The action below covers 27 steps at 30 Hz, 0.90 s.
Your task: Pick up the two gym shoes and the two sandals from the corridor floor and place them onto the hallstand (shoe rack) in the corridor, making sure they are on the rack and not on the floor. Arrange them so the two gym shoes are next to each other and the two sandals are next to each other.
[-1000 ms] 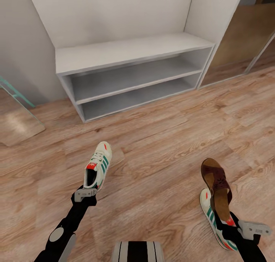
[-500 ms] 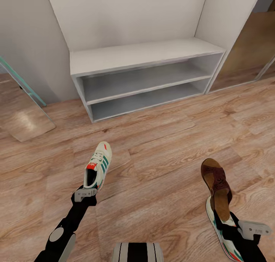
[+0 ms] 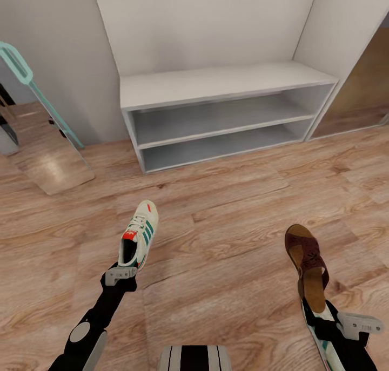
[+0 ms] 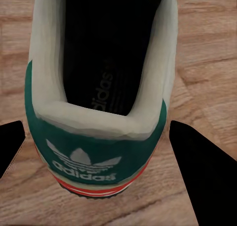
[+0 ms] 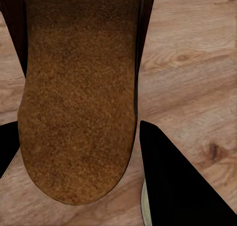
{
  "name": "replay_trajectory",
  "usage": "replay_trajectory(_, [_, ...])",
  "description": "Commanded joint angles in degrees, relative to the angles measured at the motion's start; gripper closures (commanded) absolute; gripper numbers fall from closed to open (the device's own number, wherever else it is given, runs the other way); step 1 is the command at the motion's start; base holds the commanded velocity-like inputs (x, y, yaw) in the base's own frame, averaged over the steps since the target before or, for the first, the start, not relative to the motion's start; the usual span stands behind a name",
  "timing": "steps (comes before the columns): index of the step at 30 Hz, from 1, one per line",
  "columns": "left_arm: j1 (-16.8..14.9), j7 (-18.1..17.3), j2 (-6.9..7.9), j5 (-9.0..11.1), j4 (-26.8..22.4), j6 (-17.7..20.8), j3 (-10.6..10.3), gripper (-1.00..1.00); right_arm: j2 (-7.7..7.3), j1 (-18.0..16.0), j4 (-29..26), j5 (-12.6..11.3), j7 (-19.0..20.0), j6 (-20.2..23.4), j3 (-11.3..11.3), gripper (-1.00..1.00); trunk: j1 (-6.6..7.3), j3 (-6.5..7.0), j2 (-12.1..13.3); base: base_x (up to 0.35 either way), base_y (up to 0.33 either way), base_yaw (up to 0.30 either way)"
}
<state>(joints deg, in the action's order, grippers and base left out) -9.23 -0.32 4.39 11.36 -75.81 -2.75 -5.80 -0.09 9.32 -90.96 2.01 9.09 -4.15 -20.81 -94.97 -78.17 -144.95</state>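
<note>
A cream gym shoe (image 3: 139,233) with green stripes hangs above the corridor floor (image 3: 232,220), my left gripper (image 3: 127,264) shut on its heel. In the left wrist view its green heel (image 4: 98,142) sits between the two black fingers (image 4: 202,176). My right gripper (image 3: 316,309) is shut on the heel end of a maroon sandal (image 3: 307,260), whose tan footbed (image 5: 79,97) shows in the right wrist view. Another gym shoe (image 3: 323,341) lies on the floor beneath that gripper, mostly hidden. The pale-grey hallstand (image 3: 221,85) stands ahead, its top and both shelves bare.
A teal-framed mirror (image 3: 40,98) leans against the wall at the left. A glossy door panel (image 3: 367,85) adjoins the hallstand on the right. Open plank floor lies between me and the rack. My base (image 3: 194,357) shows at the bottom edge.
The camera has swung left, so the hallstand and floor shifted right in the picture and more of the mirror came into view. Both held shoes kept their place at the grippers.
</note>
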Motion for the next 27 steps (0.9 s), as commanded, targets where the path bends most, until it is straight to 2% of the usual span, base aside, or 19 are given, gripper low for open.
replay_trajectory(1, [0.00,0.05,0.00,-0.02,-0.01,-0.01,0.00,1.00,0.00,0.00,0.02,-0.20,-0.02,0.03,0.00,1.00,0.00,0.09,0.00,0.000,0.000,0.167])
replay_trajectory(27, [0.00,0.05,-0.04,-0.02,0.04,-0.05,-0.07,1.00,0.00,-0.44,1.19,0.36,-1.73,0.08,0.43,1.00,0.00,2.16,0.00,0.000,0.000,0.181])
